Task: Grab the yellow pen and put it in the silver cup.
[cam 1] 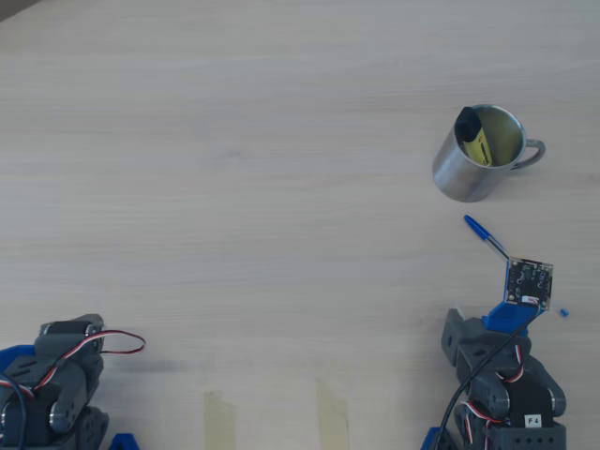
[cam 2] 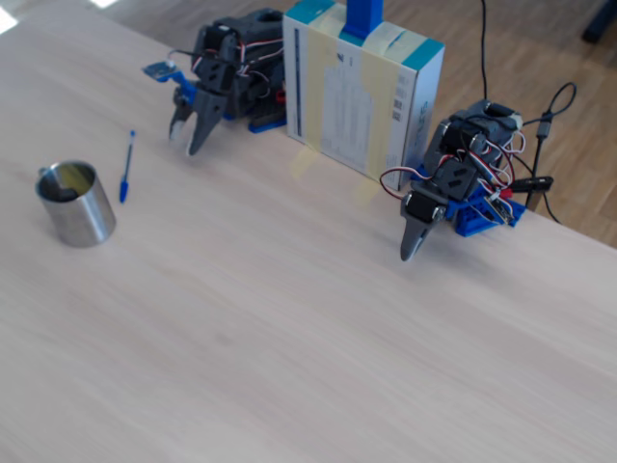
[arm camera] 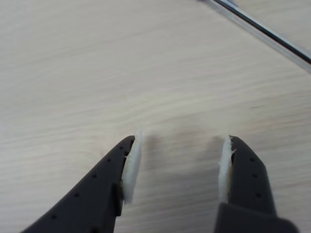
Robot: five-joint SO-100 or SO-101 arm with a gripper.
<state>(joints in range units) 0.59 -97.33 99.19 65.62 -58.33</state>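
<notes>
In the wrist view the gripper has its jaws spread apart, holding nothing, over bare counter. Farther off, the yellow pen stands tilted inside the silver cup, a blue ballpoint lying near
</notes>
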